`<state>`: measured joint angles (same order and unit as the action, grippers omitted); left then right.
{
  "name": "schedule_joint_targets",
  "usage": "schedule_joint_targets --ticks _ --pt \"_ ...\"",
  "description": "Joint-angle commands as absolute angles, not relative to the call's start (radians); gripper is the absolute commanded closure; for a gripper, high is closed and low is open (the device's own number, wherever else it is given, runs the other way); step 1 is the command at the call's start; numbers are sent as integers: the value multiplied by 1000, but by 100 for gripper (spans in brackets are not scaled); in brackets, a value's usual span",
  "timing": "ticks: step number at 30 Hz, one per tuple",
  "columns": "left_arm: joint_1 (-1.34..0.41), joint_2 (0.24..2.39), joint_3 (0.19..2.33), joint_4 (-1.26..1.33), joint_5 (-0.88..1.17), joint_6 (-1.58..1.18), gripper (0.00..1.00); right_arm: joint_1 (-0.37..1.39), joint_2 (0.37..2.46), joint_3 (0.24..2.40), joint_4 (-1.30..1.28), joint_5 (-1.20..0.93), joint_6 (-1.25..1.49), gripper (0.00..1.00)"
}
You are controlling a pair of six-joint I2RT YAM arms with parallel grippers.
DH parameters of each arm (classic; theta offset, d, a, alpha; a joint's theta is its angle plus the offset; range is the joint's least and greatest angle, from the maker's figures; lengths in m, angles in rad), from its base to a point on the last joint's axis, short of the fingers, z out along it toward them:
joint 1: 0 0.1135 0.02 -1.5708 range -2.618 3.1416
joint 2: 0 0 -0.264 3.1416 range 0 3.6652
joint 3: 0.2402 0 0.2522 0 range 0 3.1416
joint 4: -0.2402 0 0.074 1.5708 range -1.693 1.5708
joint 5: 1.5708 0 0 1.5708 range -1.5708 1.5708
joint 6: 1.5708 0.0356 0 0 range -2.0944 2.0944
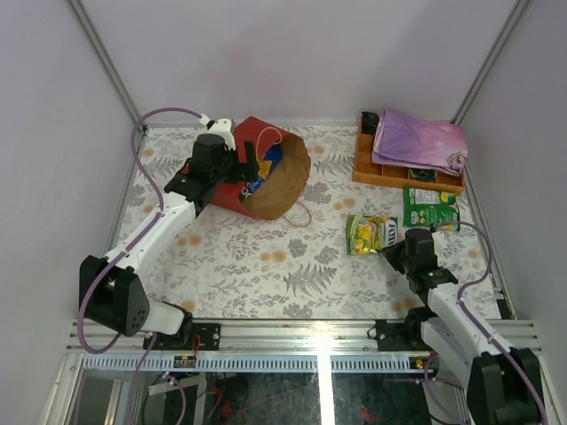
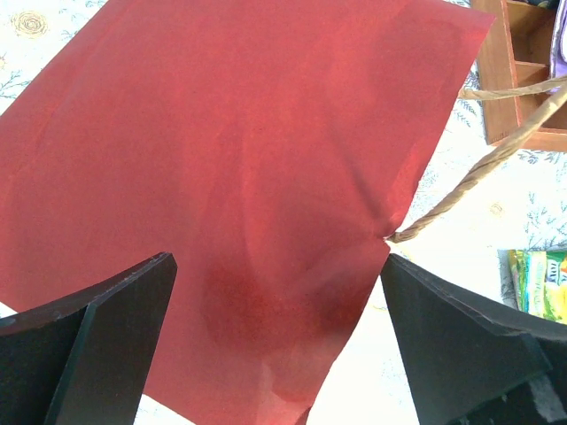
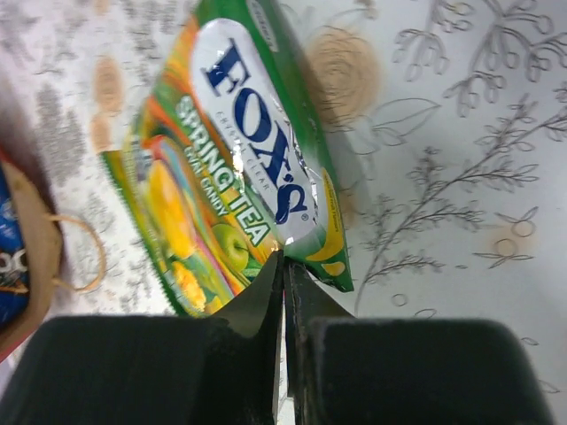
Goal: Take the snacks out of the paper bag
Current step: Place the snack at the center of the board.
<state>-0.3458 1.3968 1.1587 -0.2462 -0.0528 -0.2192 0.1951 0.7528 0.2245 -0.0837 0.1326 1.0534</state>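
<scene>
The red paper bag point(image 1: 266, 181) lies on its side at the far left, its brown mouth facing right, and a blue chip bag point(image 1: 270, 159) shows inside. My left gripper point(image 1: 251, 168) is open at the bag's upper rim. In the left wrist view the red wall point(image 2: 248, 177) fills the space between the spread jaws point(image 2: 279, 354), with a string handle point(image 2: 478, 168) to the right. A green and yellow Fox's candy pack point(image 1: 370, 235) lies on the table at the right. My right gripper point(image 1: 400, 251) is shut on its near edge point(image 3: 285, 266); the pack point(image 3: 239, 168) spreads away from the tips.
An orange wooden tray point(image 1: 368, 164) stands at the far right under a folded purple cloth point(image 1: 416, 142). A darker green pack point(image 1: 430, 205) lies just in front of the tray. The bag's lower string handle point(image 1: 301, 215) rests on the floral table cover.
</scene>
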Motion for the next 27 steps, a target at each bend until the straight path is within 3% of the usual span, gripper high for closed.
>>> schedule_joint_targets --ticks 1,12,27 --pt "-342 1388 1173 -241 -76 -206 0 119 885 263 -40 76 1040 100" --pt "-344 1393 1173 -246 -97 -198 0 -20 1307 396 231 -49 1160 100" --pt "-344 1406 1174 -245 -94 -196 0 -29 1456 481 359 32 1405 100"
